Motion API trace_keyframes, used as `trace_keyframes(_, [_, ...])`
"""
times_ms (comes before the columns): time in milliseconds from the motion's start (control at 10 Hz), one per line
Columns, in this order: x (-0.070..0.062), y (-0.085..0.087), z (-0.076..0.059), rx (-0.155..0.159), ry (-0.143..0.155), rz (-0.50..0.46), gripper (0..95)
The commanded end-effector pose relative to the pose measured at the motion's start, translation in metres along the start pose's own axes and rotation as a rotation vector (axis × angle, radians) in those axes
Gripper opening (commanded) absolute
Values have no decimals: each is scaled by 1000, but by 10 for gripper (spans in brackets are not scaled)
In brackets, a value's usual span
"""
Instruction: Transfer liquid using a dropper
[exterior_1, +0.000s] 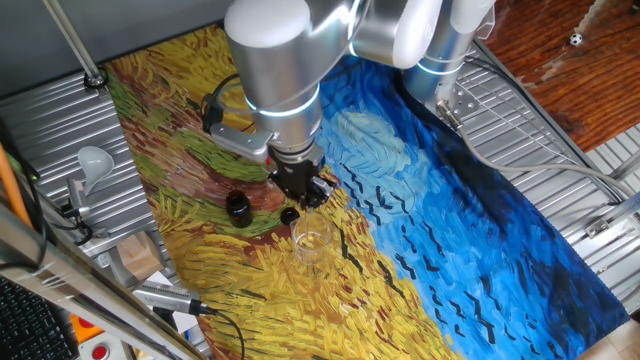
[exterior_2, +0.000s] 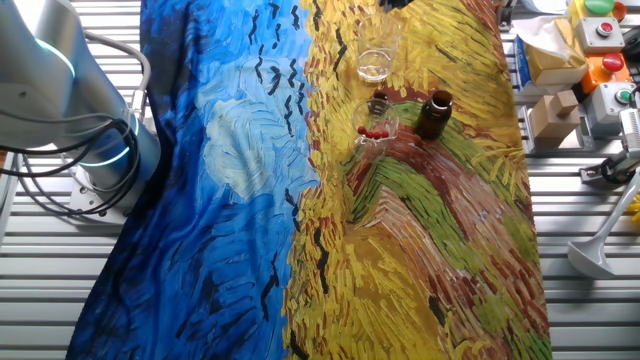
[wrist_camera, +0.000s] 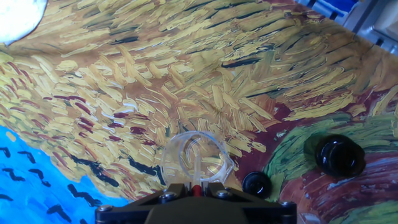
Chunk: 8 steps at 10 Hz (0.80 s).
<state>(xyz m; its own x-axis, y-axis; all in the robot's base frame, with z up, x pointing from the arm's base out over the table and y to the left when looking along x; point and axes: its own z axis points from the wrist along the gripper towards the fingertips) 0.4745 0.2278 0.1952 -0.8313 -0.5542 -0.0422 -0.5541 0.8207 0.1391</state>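
- One fixed view: I have the hand (exterior_1: 303, 186) well above the tabletop (exterior_1: 480, 240), over the empty glass (exterior_1: 312, 242); its grip state I cannot tell here.
- The other fixed view: red-bulbed droppers (exterior_2: 373, 131) sit in a small beaker (exterior_2: 375, 123), beside the brown bottle (exterior_2: 433, 114).
- Hand view: a dropper (wrist_camera: 196, 179) hangs tip-down between my fingers, apparently gripped, its long axis pointing into the glass.

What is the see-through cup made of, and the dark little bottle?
The empty cup looks like clear, shiny glass or hard plastic: the painted cloth shows through it. The bottle looks like dark brown glass, glossy with highlights, though it may be plastic.
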Motion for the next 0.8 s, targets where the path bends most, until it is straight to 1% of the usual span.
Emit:
trace_keyframes(100, [-1,-1,3,0,0,-1,0])
trace_keyframes(400, [-3,-5,11,1,-2,1,0])
trace_keyframes(500, [-3,-6,13,-2,-7,0,0])
trace_keyframes(800, [-1,-7,18,0,-10,1,0])
